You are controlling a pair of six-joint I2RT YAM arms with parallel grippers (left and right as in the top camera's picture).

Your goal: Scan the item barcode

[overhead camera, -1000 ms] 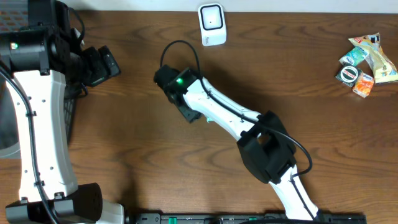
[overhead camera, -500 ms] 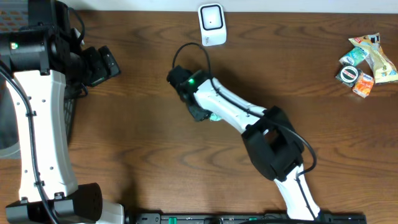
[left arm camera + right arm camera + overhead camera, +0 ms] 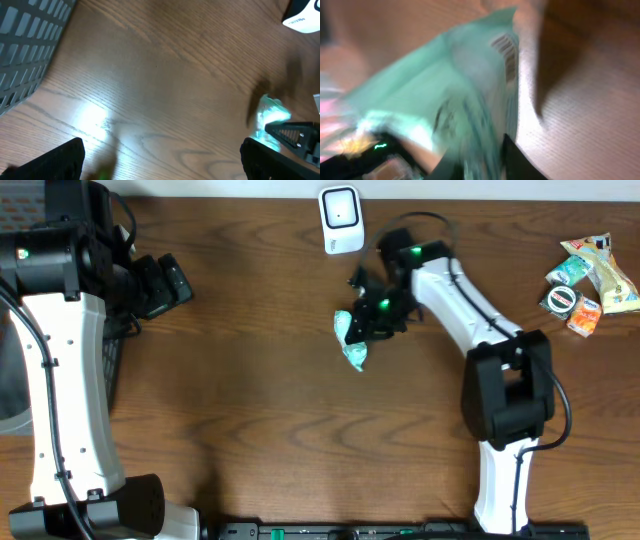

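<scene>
The right fingers (image 3: 376,320) are clenched on the middle of a mint-green packet (image 3: 352,340) near the middle of the counter (image 3: 250,410). The packet is crinkled and glossy, with dark striped marks, and blurred up close. At nine o'clock the left fingers (image 3: 55,162) gape, released. The white scanner (image 3: 341,220) sits at the packet's twelve o'clock.

Mint-green packet (image 3: 353,346); white scanner (image 3: 341,220); brown woodgrain table (image 3: 250,400); grey basket (image 3: 25,45).
</scene>
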